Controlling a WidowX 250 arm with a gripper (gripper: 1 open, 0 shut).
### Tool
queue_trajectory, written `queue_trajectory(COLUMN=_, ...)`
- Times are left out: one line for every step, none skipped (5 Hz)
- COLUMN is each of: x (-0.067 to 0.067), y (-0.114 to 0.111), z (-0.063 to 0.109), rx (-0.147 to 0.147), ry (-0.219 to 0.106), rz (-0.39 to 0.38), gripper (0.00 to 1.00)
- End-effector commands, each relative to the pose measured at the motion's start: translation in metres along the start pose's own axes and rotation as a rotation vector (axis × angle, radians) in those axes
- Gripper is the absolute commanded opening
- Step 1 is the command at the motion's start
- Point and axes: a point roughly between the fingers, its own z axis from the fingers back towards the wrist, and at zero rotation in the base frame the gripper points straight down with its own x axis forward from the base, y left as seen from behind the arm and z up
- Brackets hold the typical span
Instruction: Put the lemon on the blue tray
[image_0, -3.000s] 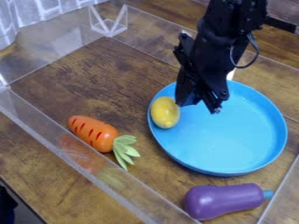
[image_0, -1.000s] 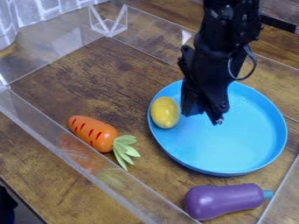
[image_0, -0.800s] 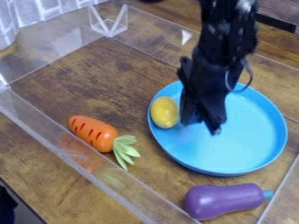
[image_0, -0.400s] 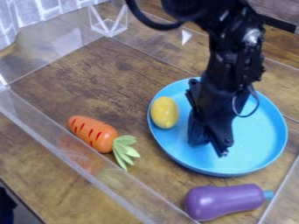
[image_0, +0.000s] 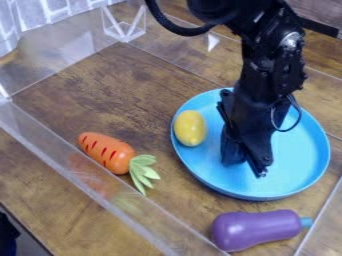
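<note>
The lemon (image_0: 191, 128), a small smooth yellow oval, rests on the left inner edge of the blue tray (image_0: 302, 160), a large round blue plate with a raised rim. My black gripper (image_0: 249, 160) hangs low over the middle of the tray, just right of the lemon and apart from it. Its fingers are apart with nothing between them. The arm rises from it toward the upper right and hides part of the tray behind it.
An orange carrot (image_0: 107, 152) with green leaves lies on the wooden table left of the tray. A purple eggplant (image_0: 254, 230) lies at the front right. A clear plastic wall (image_0: 80, 170) runs along the front left, and a clear container (image_0: 124, 20) stands at the back.
The gripper has moved down and slightly right over the tray, ending lower above the plate's middle. The lemon, carrot and eggplant have not moved.
</note>
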Motion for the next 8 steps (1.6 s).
queue_trajectory(x=0.003, y=-0.002, z=0.0, rx=-0.009, ry=-0.027, rz=0.008, gripper=0.0)
queue_trajectory(x=0.001, y=-0.001, z=-0.004, rx=-0.019, ry=-0.025, rz=0.026, gripper=0.0)
queue_trajectory(x=0.0, y=0.0, z=-0.006, rx=-0.026, ry=-0.024, rz=0.044, gripper=0.0)
queue_trajectory(x=-0.002, y=0.001, z=-0.008, rx=-0.032, ry=-0.022, rz=0.06, gripper=0.0)
queue_trajectory(x=-0.004, y=0.003, z=-0.01, rx=-0.038, ry=-0.021, rz=0.076, gripper=0.0)
queue_trajectory(x=-0.006, y=0.004, z=-0.011, rx=-0.045, ry=-0.019, rz=0.092, gripper=0.0)
queue_trajectory(x=-0.007, y=0.005, z=-0.013, rx=-0.052, ry=-0.017, rz=0.106, gripper=0.0)
queue_trajectory(x=-0.008, y=0.006, z=-0.014, rx=-0.059, ry=-0.015, rz=0.116, gripper=0.0)
